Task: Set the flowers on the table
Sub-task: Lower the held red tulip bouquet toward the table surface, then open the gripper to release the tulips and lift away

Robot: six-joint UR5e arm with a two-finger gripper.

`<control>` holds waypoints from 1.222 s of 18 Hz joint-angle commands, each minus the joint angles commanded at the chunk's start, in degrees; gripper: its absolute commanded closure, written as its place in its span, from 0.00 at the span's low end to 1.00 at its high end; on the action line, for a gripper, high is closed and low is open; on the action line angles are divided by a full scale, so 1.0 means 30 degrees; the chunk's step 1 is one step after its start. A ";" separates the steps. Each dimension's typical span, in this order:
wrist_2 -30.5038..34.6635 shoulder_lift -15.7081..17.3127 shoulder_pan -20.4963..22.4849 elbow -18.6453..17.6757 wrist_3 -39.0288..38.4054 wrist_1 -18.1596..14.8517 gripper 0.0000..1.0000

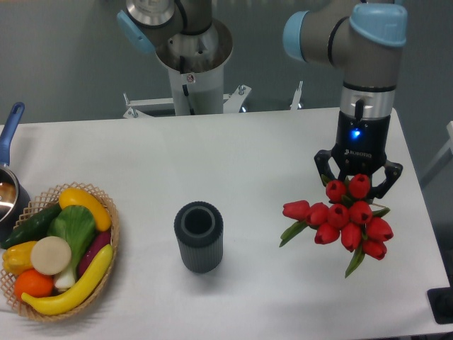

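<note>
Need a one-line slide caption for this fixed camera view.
Two-finger gripper holding red tulip bunch above white table, right of dark ribbed cylinder.

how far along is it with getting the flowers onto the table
Grasp looks done: the gripper stands over the flowers, seemingly holding them above the right side of the table. The dark cylindrical vase stands empty. In hand: carrying them. Left: setting them down and releasing; contact with the tabletop isn't clear.

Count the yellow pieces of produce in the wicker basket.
3. One lies along the wicker basket's back rim, one curves along its front right edge, one sits at its left side. More may be hidden underneath.
</note>
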 joint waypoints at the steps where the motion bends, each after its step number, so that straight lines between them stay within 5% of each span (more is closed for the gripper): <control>1: 0.0558 -0.0118 -0.0263 0.0029 0.0147 -0.0058 0.58; 12: 0.6417 -0.1494 -0.2110 -0.0380 0.1875 -0.0117 0.58; 22: 0.7180 -0.2754 -0.2317 -0.0528 0.2198 -0.0088 0.58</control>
